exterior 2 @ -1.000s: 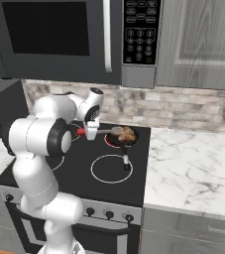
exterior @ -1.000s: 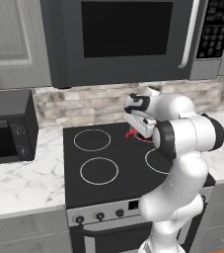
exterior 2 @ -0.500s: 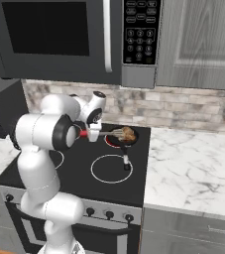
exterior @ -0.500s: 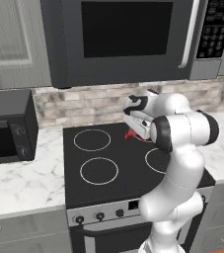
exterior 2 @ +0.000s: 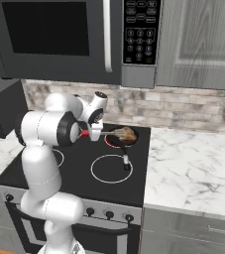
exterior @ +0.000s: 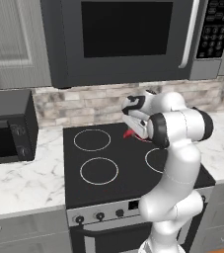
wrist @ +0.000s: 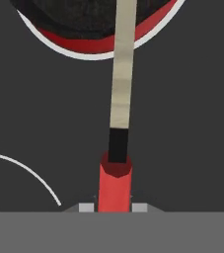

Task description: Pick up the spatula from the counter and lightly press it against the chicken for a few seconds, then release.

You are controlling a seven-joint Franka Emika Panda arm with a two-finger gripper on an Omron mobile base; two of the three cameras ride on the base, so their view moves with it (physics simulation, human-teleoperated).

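1. Left base view: the gripper (exterior: 132, 129) hangs low over the stove (exterior: 118, 185), at about one o'clock from its middle. A red bit of the spatula (exterior: 129, 133) peeks out beneath it.
2. Right base view: the gripper is clamped on the spatula's red handle. The pale blade points toward three o'clock, reaching the chicken (exterior 2: 126, 133) in the pan (exterior 2: 110, 142).
3. Hand view: the spatula has a red handle, a short black neck and a long flat tan blade, which runs to twelve o'clock across the burner's red rim.

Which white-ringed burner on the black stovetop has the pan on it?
The rear right one, under the black frying pan holding the browned chicken piece. The other rings, like the front right one, carry no pan.
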